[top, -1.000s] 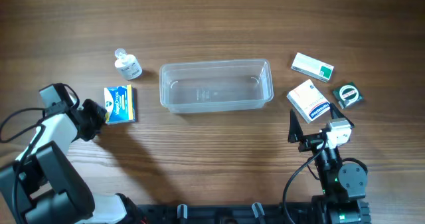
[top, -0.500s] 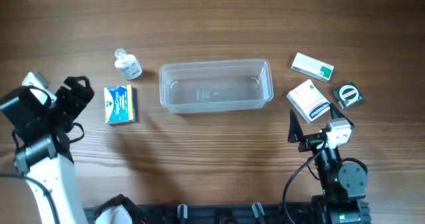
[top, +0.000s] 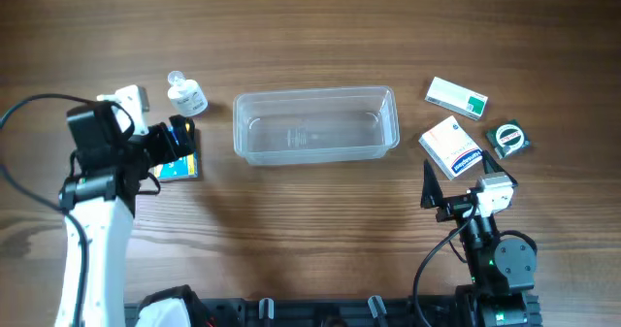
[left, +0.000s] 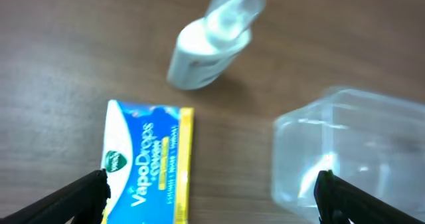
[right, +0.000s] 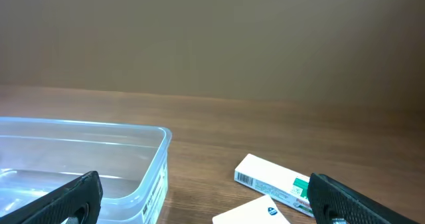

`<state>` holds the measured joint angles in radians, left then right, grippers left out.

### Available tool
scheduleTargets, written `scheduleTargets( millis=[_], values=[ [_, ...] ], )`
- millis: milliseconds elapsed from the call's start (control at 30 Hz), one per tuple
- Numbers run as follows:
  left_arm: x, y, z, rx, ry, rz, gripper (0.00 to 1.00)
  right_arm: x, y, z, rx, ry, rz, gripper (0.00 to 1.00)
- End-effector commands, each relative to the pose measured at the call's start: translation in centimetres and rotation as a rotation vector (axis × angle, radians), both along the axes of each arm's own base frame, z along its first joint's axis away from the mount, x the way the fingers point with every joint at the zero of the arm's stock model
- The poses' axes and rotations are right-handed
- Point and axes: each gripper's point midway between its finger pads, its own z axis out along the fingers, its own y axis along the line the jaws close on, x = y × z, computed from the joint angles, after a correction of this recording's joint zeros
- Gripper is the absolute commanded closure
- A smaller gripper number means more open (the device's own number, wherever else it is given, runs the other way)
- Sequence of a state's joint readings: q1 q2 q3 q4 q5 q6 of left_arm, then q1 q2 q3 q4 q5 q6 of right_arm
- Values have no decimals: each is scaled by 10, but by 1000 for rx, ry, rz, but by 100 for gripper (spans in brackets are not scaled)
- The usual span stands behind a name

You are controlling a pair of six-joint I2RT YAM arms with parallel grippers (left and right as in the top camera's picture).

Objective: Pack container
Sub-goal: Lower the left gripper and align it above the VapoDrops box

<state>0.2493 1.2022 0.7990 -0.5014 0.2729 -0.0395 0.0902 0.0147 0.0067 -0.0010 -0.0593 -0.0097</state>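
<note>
The container (top: 315, 125), a clear empty plastic tub, lies at the table's middle; its near corner (left: 358, 151) shows in the left wrist view and its end (right: 86, 164) in the right wrist view. My left gripper (top: 178, 143) hovers open over a blue and yellow VapoDrops box (top: 180, 168), which lies left of the tub. In the left wrist view the gripper (left: 211, 184) spans from that box (left: 143, 164) to the tub's corner, holding nothing. My right gripper (top: 444, 199) stands open near the front right edge, empty (right: 204, 184).
A small white bottle (top: 186, 96) stands upright behind the blue box (left: 212, 41). Right of the tub lie a white and green box (top: 456, 96), a white and blue box (top: 451, 145) and a square green item (top: 508, 138).
The left arm has swung up from the lower left to hover over the blue box, and its jaws have gone from shut to open. The right arm has not moved.
</note>
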Motion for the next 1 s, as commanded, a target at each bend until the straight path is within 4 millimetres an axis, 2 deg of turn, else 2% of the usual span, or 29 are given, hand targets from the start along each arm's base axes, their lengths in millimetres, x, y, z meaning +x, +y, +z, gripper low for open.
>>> scheduleTargets(
  millis=[0, 67, 133, 233, 367, 600, 800, 900, 967],
  values=[
    [4, 15, -27, 74, 92, 19, 0, 0, 1, 1, -9, -9, 8, 0],
    [4, 17, -46, 85, 147, 0, 0, 0, 1, 1, -9, -9, 8, 0],
    [5, 19, -57, 98, 173, -5, 0, 0, 1, 1, -9, -9, 8, 0],
    [10, 20, -61, 113, 168, -26, 0, 0, 1, 1, -9, -9, 8, 0],
    [16, 15, -59, 123, 141, -52, 0, 0, 1, 1, -9, -9, 8, 0],
    [25, -15, -54, 182, 103, -188, 0, 0, 1, 1, -9, -9, 8, 0],
    [11, -10, -58, 234, 191, -172, 0, 0, 1, 1, -9, -9, 8, 0],
    [10, -9, -44, 233, 224, -174, 0, 0, 1, 1, -9, -9, 8, 0],
    [12, 0, -30, 277, 236, -146, 0, 0, 1, 1, -9, -9, 8, 0]
  ],
)
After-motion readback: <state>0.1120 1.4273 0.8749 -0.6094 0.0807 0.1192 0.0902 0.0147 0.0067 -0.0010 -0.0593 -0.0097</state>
